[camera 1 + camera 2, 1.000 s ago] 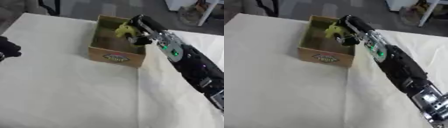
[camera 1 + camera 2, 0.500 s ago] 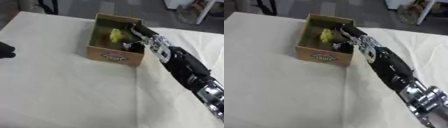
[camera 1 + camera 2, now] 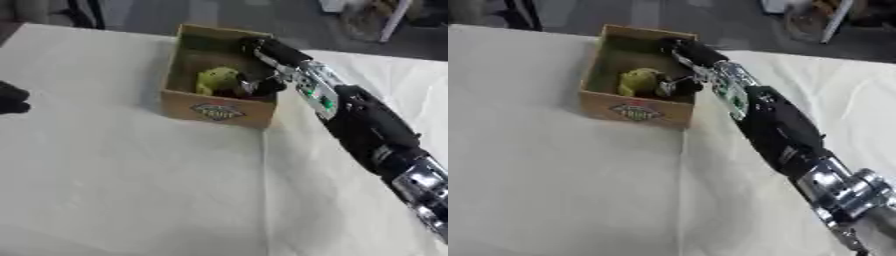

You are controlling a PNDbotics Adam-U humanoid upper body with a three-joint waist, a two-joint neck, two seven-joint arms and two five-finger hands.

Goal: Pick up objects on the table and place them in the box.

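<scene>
Left eye view: right hand (image 3: 262,67) inside cardboard box (image 3: 203,109), fingers relaxed, beside yellow-green object (image 3: 216,80) resting in box. Lift straight up, clear of the wall. Left hand (image 3: 10,97): finger state unclear

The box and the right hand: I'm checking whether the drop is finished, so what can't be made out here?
- Right hand, left eye view: blur hides whether its fingers touch the yellow-green object.
- Box floor: the near wall and the hand cover most of it.
- Left hand, left eye view: cut off by the left edge; absent from the right eye view.
- Box label: blurred, unreadable.
</scene>
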